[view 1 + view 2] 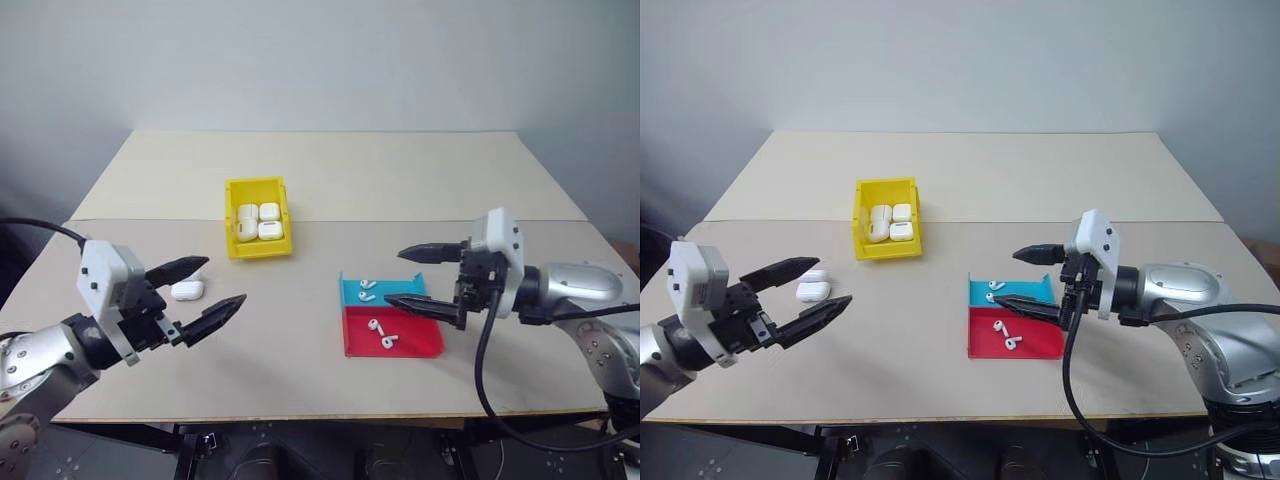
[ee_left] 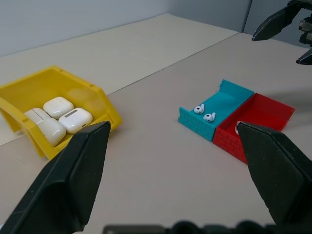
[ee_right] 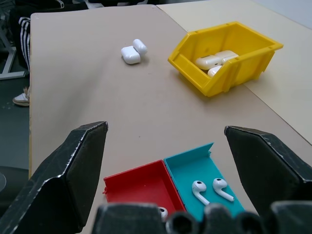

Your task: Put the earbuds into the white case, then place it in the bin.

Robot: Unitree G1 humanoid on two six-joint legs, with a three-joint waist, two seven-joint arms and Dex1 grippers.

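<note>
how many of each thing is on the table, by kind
earbuds: 4, two in the teal half and two in the red half of the tray
white cases: 5, four in the yellow bin and one open on the table
yellow bin: 1
red-and-teal tray: 1
total: 11

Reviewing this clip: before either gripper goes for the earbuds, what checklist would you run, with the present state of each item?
1. Left gripper open and holding nothing: ok.
2. Right gripper open and holding nothing: ok.
3. Earbuds reachable: ok. Two lie in the teal half and two in the red half of the tray, just below the right gripper.
4. White case ready to load: ok. It lies on the table with its lid flipped open, near the left gripper.
5. Room in the yellow bin: cannot tell. Several white cases already lie in it.
6. Nothing standing on the table between case and tray: ok.
</note>
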